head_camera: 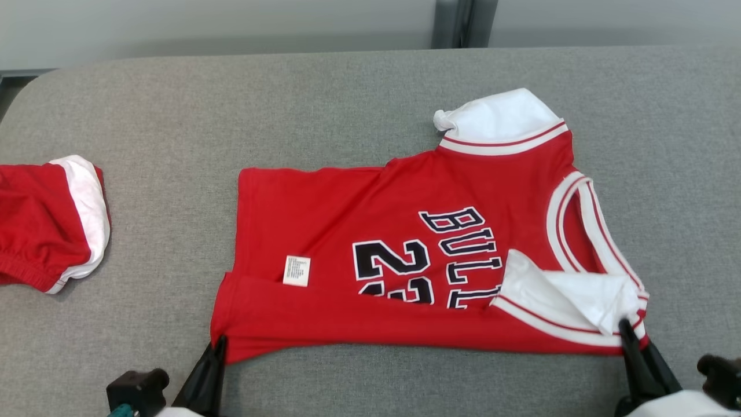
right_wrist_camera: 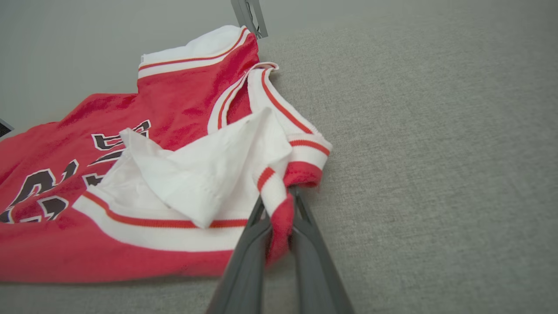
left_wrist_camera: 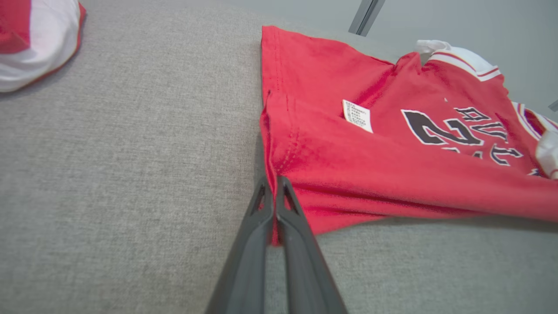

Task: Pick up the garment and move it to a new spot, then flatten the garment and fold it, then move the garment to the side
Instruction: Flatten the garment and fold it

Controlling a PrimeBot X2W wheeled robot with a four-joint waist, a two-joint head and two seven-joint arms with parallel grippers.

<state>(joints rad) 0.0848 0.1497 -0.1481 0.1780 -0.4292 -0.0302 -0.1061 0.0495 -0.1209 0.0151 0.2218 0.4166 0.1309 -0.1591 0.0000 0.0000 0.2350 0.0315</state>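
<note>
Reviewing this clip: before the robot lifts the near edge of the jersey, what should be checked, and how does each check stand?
1. Left gripper shut on jersey hem corner: ok.
2. Right gripper shut on shoulder corner: ok.
3. Jersey lying flat: not ok; near sleeve turned over, white lining showing.
4. Shorts apart from jersey: ok.
5. Both fabric layers caught in each grip: cannot tell.
</note>
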